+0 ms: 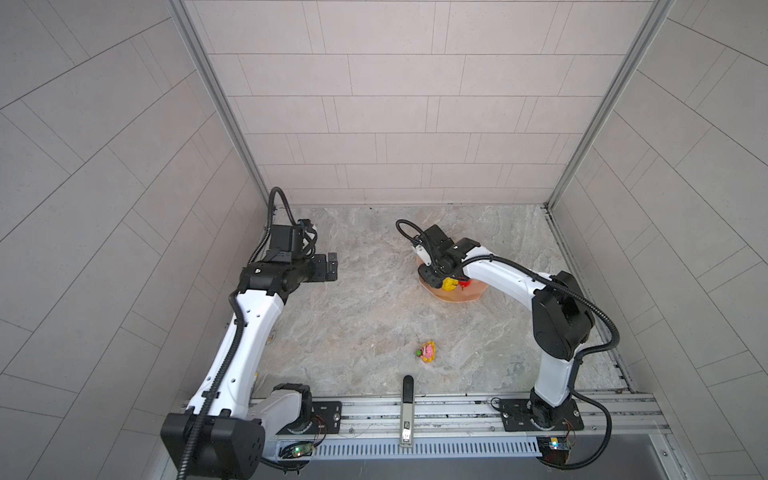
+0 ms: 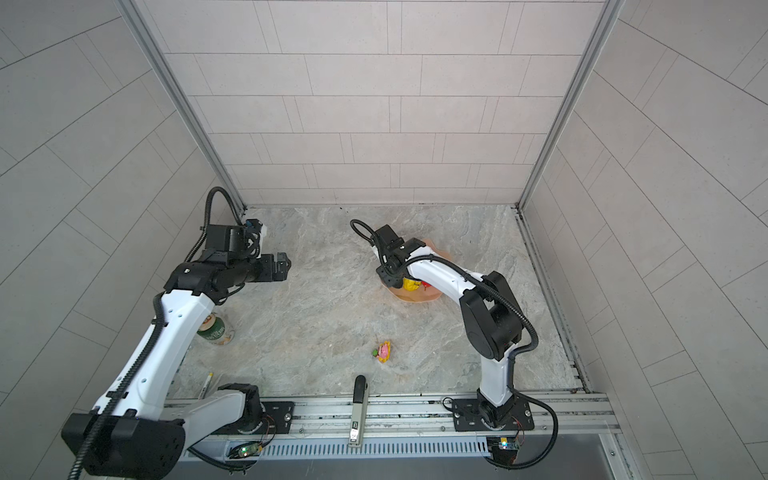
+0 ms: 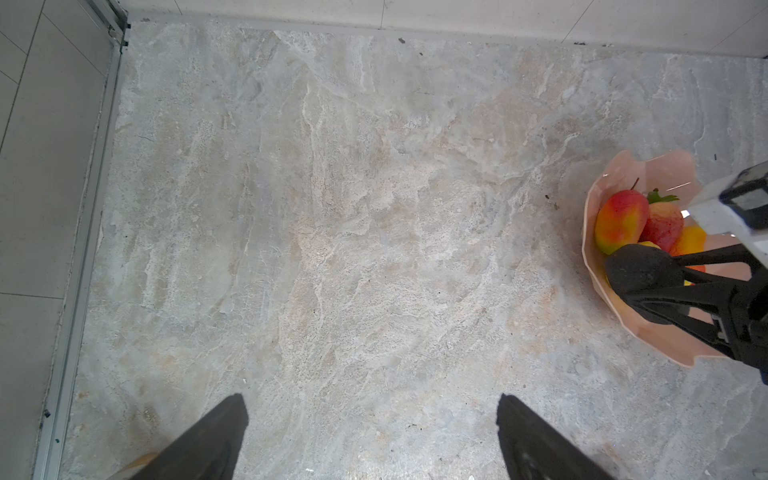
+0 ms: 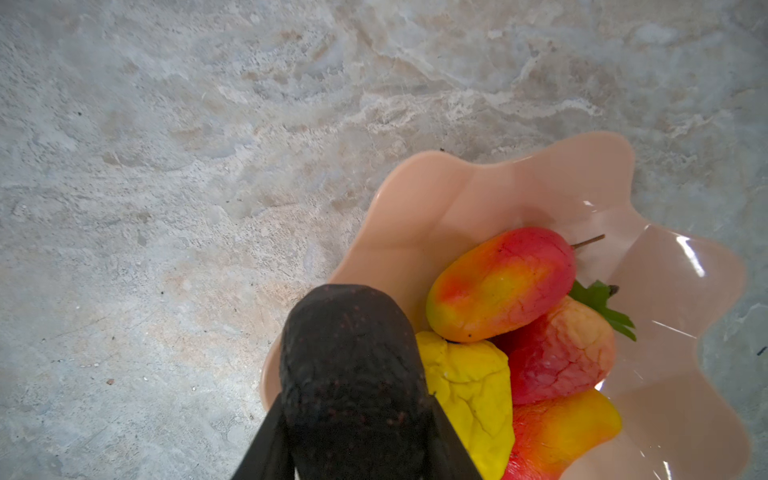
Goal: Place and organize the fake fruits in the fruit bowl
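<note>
In the bowl [image 4: 436,174], fruits [image 4: 498,282]; well before it, a trinket [image 1: 427,352].

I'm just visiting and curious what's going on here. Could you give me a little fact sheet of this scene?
Dish: fruit bowl, peach-pink, wavy rim
Inside it: mango, second mango, strawberry, lumpy yellow fruit
Right gripper: closed on the black oval fruit, at the bowl's edge
Left gripper: open, empty, over bare table
Outside the bowl: small trinket, on the table
</note>
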Robot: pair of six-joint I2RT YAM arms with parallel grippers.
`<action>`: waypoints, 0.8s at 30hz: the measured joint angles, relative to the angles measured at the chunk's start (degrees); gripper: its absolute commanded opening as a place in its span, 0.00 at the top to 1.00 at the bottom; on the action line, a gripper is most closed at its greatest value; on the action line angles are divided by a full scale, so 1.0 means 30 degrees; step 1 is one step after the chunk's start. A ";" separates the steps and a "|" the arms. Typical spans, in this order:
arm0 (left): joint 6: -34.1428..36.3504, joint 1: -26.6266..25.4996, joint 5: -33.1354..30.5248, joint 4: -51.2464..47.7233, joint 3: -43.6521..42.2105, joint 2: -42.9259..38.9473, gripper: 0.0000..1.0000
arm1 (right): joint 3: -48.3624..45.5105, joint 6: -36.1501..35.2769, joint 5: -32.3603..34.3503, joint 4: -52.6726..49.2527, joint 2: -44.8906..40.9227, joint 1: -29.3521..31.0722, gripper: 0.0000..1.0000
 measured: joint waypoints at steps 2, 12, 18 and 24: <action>0.0000 0.0007 0.0015 0.0007 0.0000 0.0000 0.00 | 0.0000 0.0015 0.0051 0.0029 0.0000 -0.0022 0.44; 0.0000 0.0007 0.0044 0.0007 0.0000 0.0000 0.00 | -0.0648 -0.0080 0.0058 0.0342 -0.0474 -0.0029 0.22; 0.0007 0.0007 0.0044 0.0000 0.0000 0.0007 0.00 | -0.4415 -0.0233 -0.0073 0.1734 -0.5093 -0.0503 0.06; 0.0036 0.0007 0.0386 -0.0015 0.0153 0.0284 0.00 | -0.9486 0.0546 0.0459 0.4677 -1.2786 -0.3993 0.00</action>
